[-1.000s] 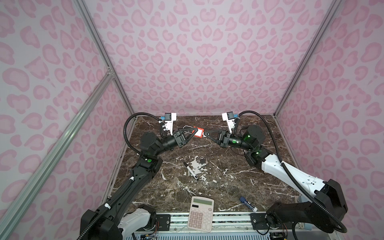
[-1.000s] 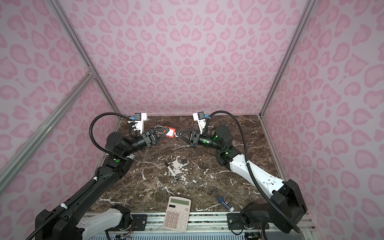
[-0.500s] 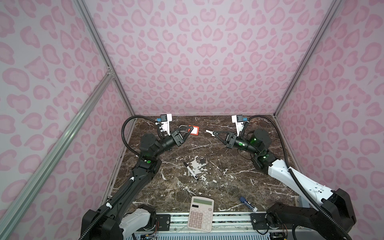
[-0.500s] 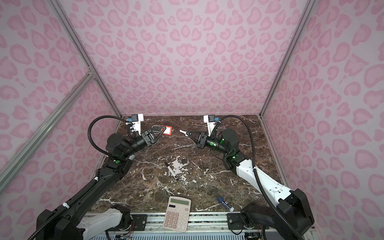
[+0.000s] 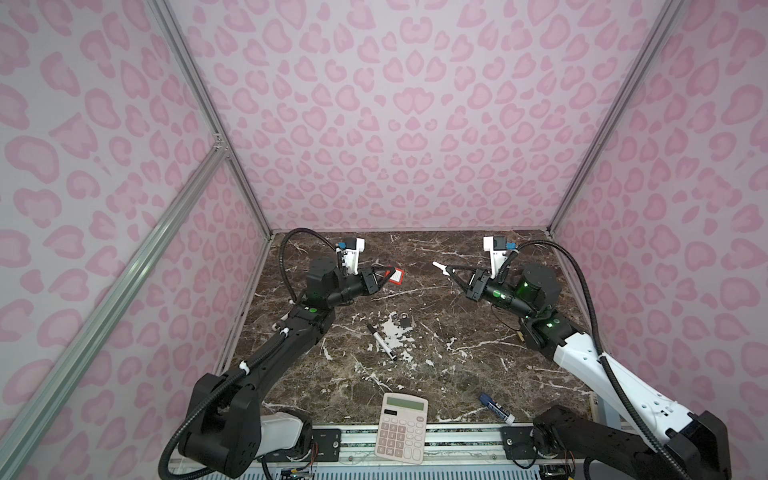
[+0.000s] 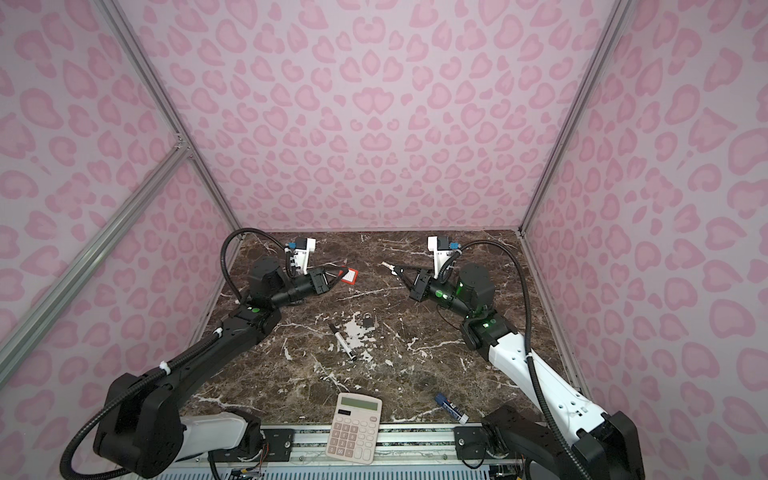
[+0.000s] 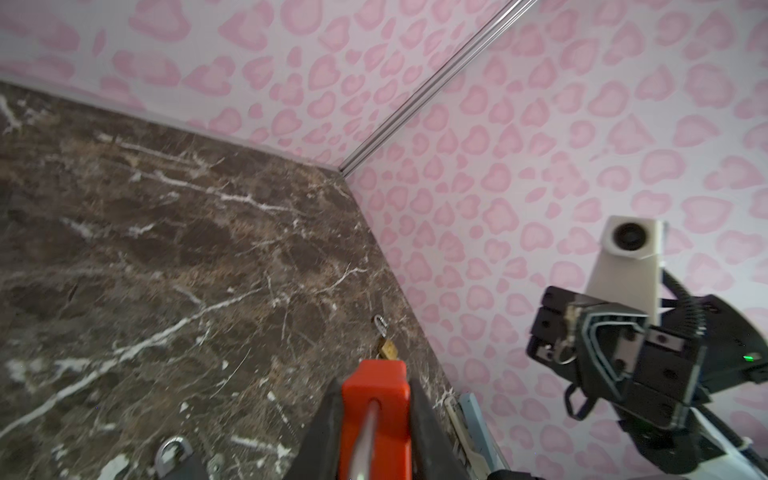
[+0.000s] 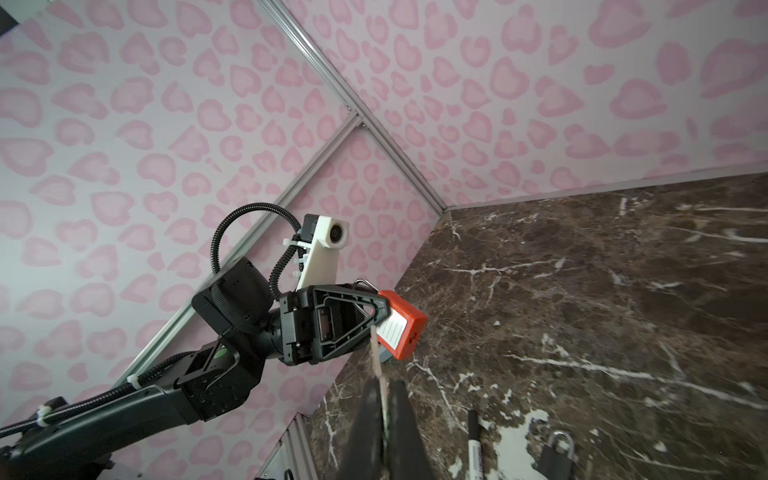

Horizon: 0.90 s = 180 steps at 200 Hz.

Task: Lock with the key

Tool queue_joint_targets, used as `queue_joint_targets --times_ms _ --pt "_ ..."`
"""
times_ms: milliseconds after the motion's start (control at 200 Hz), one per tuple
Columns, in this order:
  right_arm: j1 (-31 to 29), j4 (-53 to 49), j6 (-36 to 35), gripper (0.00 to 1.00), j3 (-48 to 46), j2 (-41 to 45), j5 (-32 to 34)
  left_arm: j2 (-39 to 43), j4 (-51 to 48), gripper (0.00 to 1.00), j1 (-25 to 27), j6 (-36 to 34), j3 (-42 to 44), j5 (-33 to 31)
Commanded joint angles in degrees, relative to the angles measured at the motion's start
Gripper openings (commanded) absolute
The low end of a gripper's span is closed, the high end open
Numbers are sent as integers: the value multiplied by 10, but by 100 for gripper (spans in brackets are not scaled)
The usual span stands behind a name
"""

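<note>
The left gripper is clamping the red padlock aloft near the table's far edge; the right gripper, closed on the key, is aiming its shaft across at the padlock, well apart

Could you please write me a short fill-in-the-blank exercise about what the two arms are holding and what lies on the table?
1. The left claw grips the padlock whose body is ____.
2. The key is pinched in the right claw, whose jaws are ____.
3. The marker lies on the table beside a small lock coloured ____.
Missing words: red; shut; black.
</note>
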State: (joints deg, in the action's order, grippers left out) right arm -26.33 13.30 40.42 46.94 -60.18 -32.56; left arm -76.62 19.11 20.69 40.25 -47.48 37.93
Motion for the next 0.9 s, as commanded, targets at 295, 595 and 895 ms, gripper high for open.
queue_joint_targets --times_ms 295,595,895 --pt "36 -162 -58 0 -124 130 122 -176 -271 3 80 -235 -156 -64" --pt "72 -188 -43 0 -171 161 140 -282 -333 3 123 -273 -251 -86" --pt "71 -171 -28 0 -183 141 139 -323 -370 3 145 -307 -292 -91"
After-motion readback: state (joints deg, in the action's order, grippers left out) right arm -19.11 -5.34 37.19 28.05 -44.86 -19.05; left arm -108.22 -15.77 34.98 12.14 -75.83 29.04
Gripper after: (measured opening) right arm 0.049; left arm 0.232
